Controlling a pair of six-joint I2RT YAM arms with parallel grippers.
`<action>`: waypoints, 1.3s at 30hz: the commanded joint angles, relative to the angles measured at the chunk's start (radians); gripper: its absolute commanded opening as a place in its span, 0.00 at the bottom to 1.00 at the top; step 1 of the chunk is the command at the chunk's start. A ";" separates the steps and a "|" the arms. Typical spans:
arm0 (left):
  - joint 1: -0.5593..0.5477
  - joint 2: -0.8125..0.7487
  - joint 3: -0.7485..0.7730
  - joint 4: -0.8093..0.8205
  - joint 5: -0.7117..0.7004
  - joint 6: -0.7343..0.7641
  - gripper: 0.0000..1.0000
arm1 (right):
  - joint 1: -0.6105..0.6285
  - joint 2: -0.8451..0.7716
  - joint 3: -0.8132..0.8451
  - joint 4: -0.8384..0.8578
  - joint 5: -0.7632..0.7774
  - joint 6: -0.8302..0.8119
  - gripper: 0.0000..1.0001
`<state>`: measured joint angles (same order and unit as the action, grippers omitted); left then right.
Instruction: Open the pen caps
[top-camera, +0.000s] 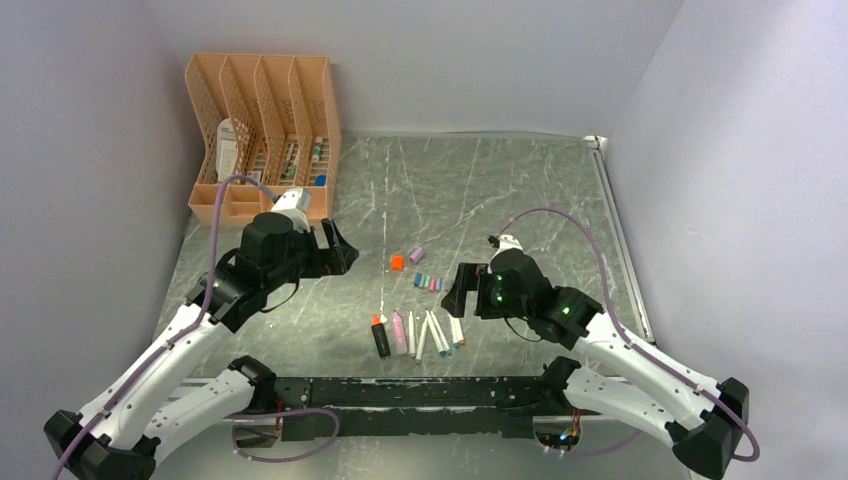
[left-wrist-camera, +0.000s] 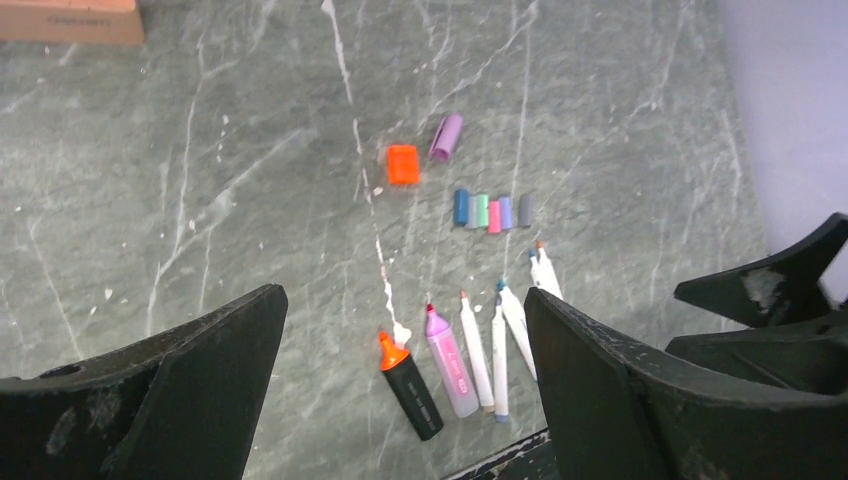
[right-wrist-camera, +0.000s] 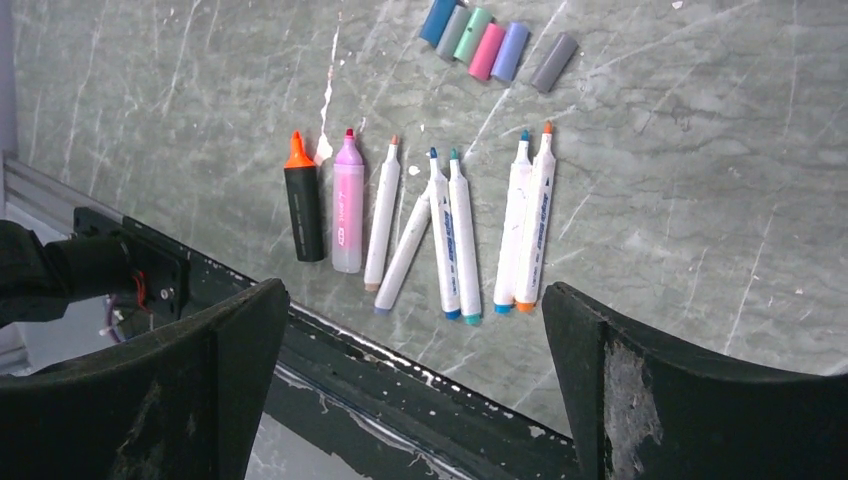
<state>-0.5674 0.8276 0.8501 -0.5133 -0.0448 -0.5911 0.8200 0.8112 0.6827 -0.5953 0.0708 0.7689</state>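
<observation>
Seen from above, with 12 o'clock at the far wall, the row of 6 small cylindrical plastic pen caps (top-camera: 428, 282) lies near the middle of the grey marbled tabletop (top-camera: 520, 190). The caps lie side by side: blue, grey, teal, pink, periwinkle, then a second grey one slightly apart at the 3 o'clock end. At 11 o'clock from that row lies the chunky orange plastic pen cap (top-camera: 397, 262). Just beside it, at its 2 o'clock, lies the pale purple plastic pen cap (top-camera: 416, 253). All 8 caps are off.

At 6 o'clock from the row, near the tabletop's near edge, lie the 8 uncapped pens (top-camera: 420, 335), tips pointing to 12 o'clock. They are a black highlighter with an orange tip (right-wrist-camera: 303, 205), a pink highlighter (right-wrist-camera: 347, 205) just beside it, and 6 long white pen barrels (right-wrist-camera: 460, 235).

The left gripper (top-camera: 343, 247) hovers at 9 o'clock from the caps, fingers spread wide with nothing between them. The right gripper (top-camera: 455, 290) hangs just at 3 o'clock of the row, also spread wide and holding nothing. An orange plastic file organiser with 4 slots (top-camera: 265, 120) stands in the far 10 o'clock corner.
</observation>
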 joint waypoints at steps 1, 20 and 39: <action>-0.008 0.008 -0.029 -0.034 -0.052 0.023 1.00 | -0.002 0.041 0.018 0.041 -0.015 -0.085 1.00; -0.008 -0.134 -0.097 0.092 0.033 0.091 1.00 | -0.778 0.266 0.073 0.534 -0.007 -0.335 1.00; -0.008 -0.123 -0.193 0.160 0.121 0.083 1.00 | -0.794 0.681 -0.439 1.695 0.435 -0.577 1.00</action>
<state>-0.5682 0.7002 0.6823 -0.4236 0.0349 -0.5125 0.0345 1.4063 0.2958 0.7204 0.4713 0.2115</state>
